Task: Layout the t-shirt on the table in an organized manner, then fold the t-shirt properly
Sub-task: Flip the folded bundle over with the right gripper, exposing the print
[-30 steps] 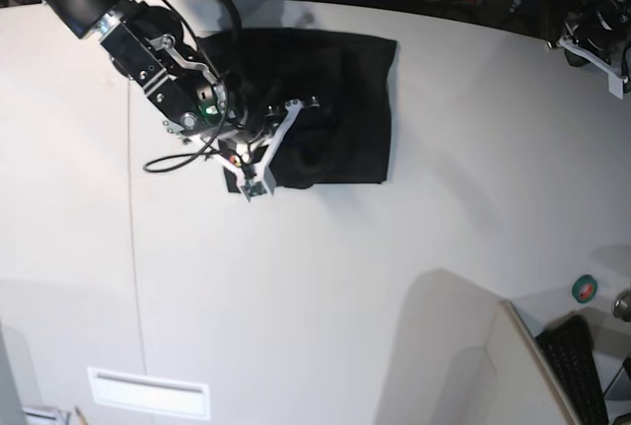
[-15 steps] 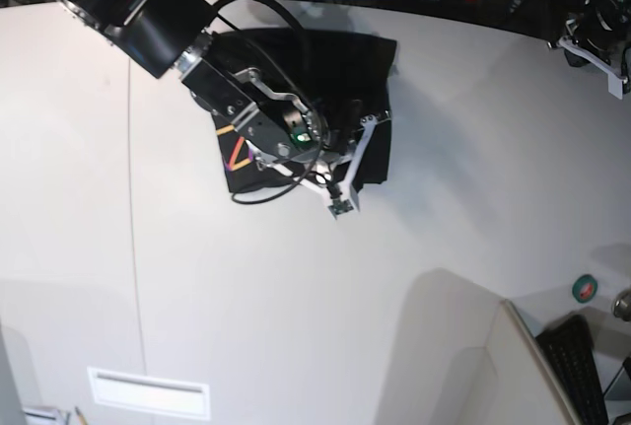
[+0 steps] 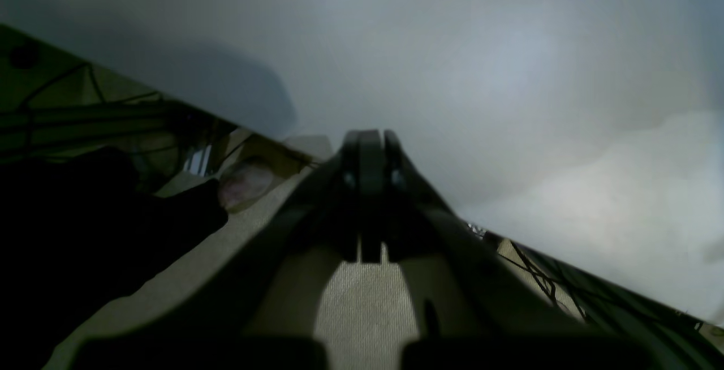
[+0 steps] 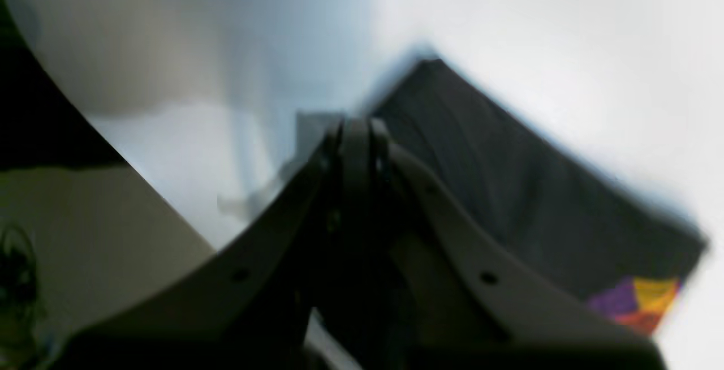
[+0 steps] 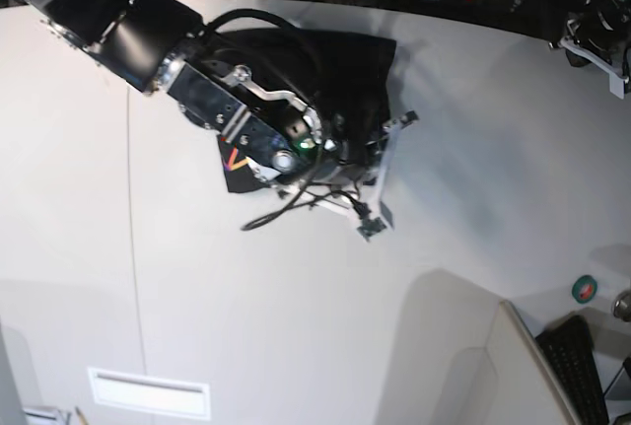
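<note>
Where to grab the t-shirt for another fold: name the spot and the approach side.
Judging from the base view, take the t-shirt at its exposed far corner, coming from above on the bare table side. That corner lies flat and clear; the right gripper, jaws shut, and its arm cover most of the rest.

Big off-white table point(image 5: 296, 326), curved far edge, thin dark seam running top to bottom on the left side w/ bare surface around it. Black shirt point(image 5: 345, 60) lies flat on it near the far edge, folded into a rough rectangle, colour print peeking at its near-left corner. Pale slotted strip point(image 5: 148, 392) sits flat at the near-left. Shirt's corner looks blurred in the right wrist view.
</note>
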